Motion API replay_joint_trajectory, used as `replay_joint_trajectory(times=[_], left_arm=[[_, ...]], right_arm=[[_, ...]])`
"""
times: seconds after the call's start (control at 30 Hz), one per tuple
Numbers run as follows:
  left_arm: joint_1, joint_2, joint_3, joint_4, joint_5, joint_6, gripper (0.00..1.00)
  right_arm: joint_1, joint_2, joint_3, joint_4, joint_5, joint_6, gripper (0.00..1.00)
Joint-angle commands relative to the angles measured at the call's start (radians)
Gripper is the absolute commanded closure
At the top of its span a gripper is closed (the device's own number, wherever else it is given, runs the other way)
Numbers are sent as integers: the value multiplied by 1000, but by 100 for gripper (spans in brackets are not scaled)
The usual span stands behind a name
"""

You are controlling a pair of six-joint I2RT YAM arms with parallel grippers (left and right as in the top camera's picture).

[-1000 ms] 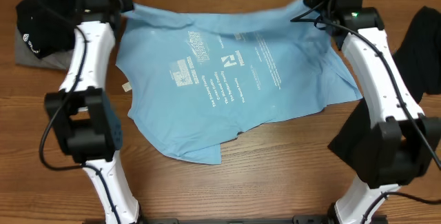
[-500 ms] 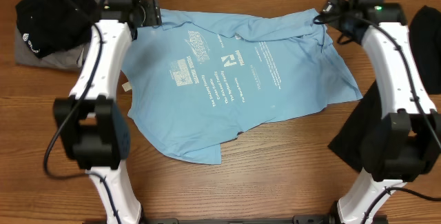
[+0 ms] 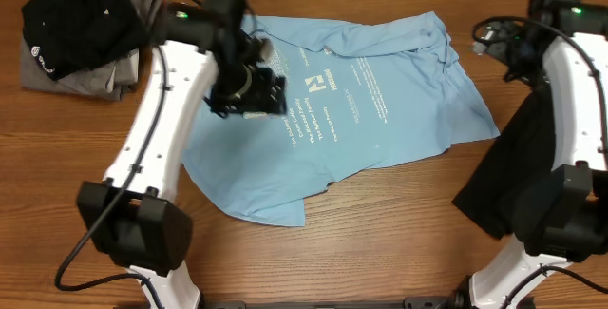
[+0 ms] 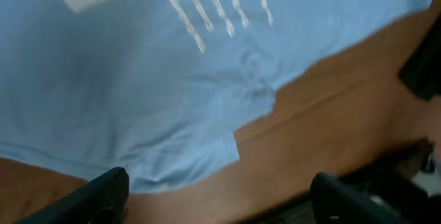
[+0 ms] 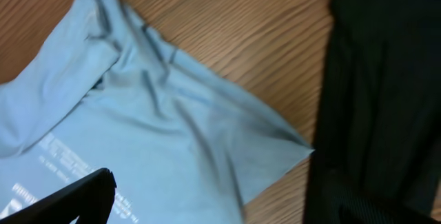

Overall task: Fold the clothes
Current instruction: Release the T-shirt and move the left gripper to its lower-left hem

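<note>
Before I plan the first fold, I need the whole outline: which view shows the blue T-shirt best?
Overhead: the blue T-shirt lies spread out, nearly all of it visible. The left wrist view shows only its lower part, blurred; the right wrist view shows one rumpled corner.

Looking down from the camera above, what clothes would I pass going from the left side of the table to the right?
Black and grey pile of clothes → light blue T-shirt → long black garment. The two robot arms reach over the clothes, so they have no clear place in the order and are left out.
</note>
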Motion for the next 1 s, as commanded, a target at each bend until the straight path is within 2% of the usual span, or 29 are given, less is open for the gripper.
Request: replay_joint_trajectory(times=[0.0,0.17,0.23,0.3,0.4,0.6,0.77,0.97], left_arm=[[-55,2,-48,-42,9,19,13],[-124,2,-214,-112,14,14,13],[-150,2,-290,-109,14,14,10],[-174,2,-370,-85,14,14,10],[-193,2,-474,-40,14,-37,16],[-194,1,-594,81,9,-104,19],[-194,1,-659,188,-51,-195,15],[-195,1,-732,222,-79,-294,16]], right_arm=[[-39,16,-8,-6,-2,-13,0],[-68,16,-8,7,-2,-13,0],[-74,16,-8,20,-2,-13,0],[-77,17,-8,33,-2,-13,0],[-77,17,-8,50,-2,-13,0],[-77,17,-8,75,-2,-13,0],[-77,17,-8,80,-1,-14,0],[-77,17,-8,94,2,-14,0]])
